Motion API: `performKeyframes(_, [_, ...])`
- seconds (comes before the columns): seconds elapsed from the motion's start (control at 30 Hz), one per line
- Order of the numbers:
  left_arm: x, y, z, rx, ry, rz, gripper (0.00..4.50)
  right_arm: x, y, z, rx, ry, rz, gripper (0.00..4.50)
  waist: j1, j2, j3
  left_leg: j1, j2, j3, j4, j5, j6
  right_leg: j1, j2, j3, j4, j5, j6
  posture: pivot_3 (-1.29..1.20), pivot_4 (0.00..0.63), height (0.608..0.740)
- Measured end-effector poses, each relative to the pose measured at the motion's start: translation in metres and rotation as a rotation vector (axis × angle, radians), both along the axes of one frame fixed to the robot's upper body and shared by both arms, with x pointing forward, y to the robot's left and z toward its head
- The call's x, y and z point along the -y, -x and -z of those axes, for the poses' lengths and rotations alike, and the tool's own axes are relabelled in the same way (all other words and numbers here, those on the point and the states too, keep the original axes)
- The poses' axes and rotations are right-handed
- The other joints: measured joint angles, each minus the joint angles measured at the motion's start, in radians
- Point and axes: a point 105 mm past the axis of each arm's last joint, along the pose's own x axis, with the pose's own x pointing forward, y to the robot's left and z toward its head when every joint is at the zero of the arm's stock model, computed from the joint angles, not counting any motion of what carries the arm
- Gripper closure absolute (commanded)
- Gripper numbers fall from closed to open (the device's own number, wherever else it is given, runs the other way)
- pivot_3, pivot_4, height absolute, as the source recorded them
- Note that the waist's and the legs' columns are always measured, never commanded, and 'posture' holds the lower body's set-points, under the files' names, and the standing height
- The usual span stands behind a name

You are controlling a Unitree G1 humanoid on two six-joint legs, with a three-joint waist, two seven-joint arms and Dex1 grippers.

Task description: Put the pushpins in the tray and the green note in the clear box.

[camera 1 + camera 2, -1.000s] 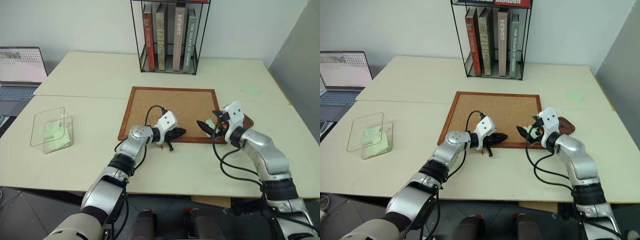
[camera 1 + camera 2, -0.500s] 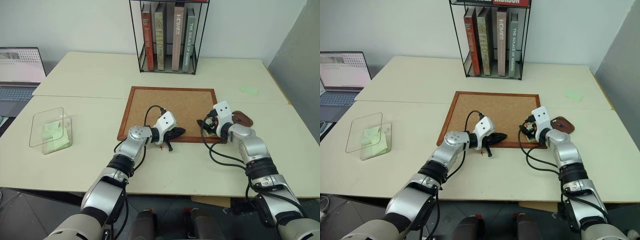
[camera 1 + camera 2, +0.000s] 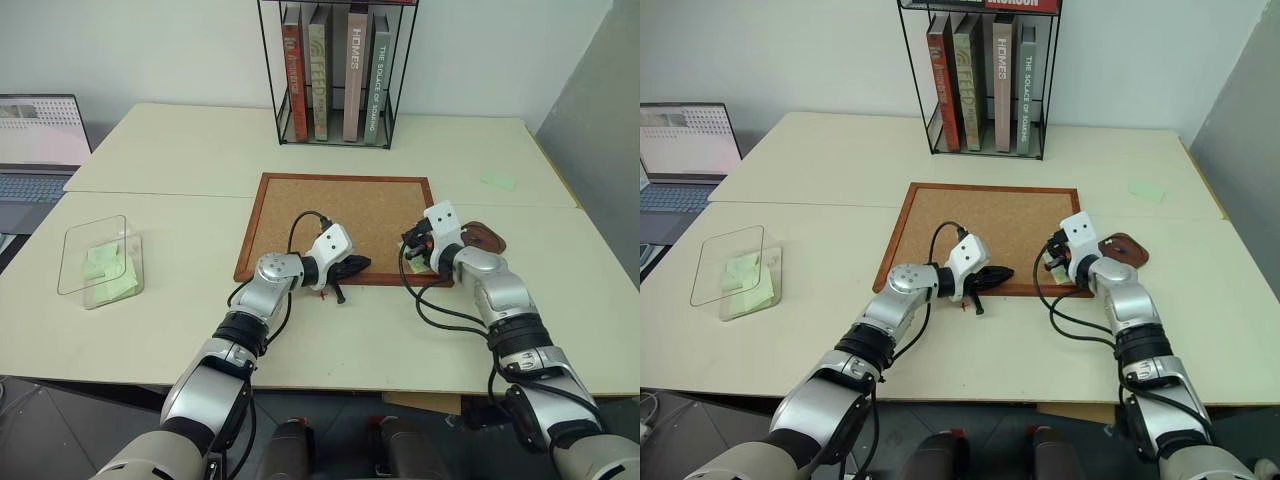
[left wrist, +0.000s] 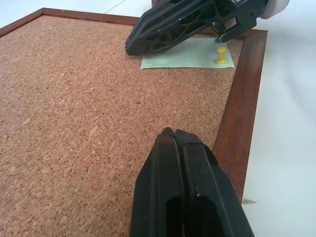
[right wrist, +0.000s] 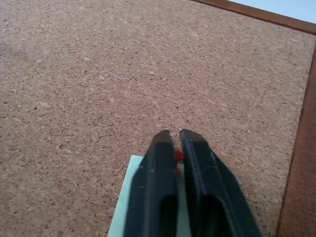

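The right gripper [image 5: 175, 134] pinches a red pushpin [image 5: 178, 157] stuck in the green note [image 4: 190, 53] at the corkboard's [image 3: 345, 210] corner, beside a yellow pushpin [image 4: 221, 53], while the left gripper [image 4: 174, 132], pressed together and empty, hovers nearby.

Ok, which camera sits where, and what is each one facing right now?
Head stereo pair: looks forward and down over both arms at the corkboard.
Left wrist: looks along the shut left gripper across the cork at the right gripper, the green note and a yellow pushpin.
Right wrist: looks along its own fingers, shut on a red pushpin.
Shared: both wrist views show the note.
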Motion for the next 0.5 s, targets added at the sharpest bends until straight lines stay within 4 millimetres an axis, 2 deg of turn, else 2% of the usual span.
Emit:
performKeyframes(0.2, [0.000,0.002,0.001,-0.001,0.002,0.007,4.50,-0.002,0.003,-0.005,0.017,-0.003,-0.010,4.48,0.000,0.000,0.000,0.000,0.000,0.000,-0.001,0.000,0.000,-0.001,0.000,0.000,0.000,0.000,0.000,0.00,0.150,0.740])
performKeyframes(0.3, [-0.001,0.002,0.001,-0.002,0.002,0.005,4.50,-0.008,0.004,-0.020,0.064,-0.019,-0.030,4.48,0.000,0.000,0.000,0.000,0.000,0.000,-0.001,0.000,0.000,-0.001,0.000,0.000,0.000,0.000,0.000,0.00,0.150,0.740])
performKeyframes(0.5, [0.001,0.003,0.001,0.004,0.002,0.011,4.50,-0.013,0.007,-0.030,0.089,-0.039,-0.046,4.48,0.000,0.000,0.000,0.000,0.000,0.000,-0.001,0.000,0.000,-0.001,0.000,0.000,0.000,0.000,0.000,0.00,0.150,0.740])
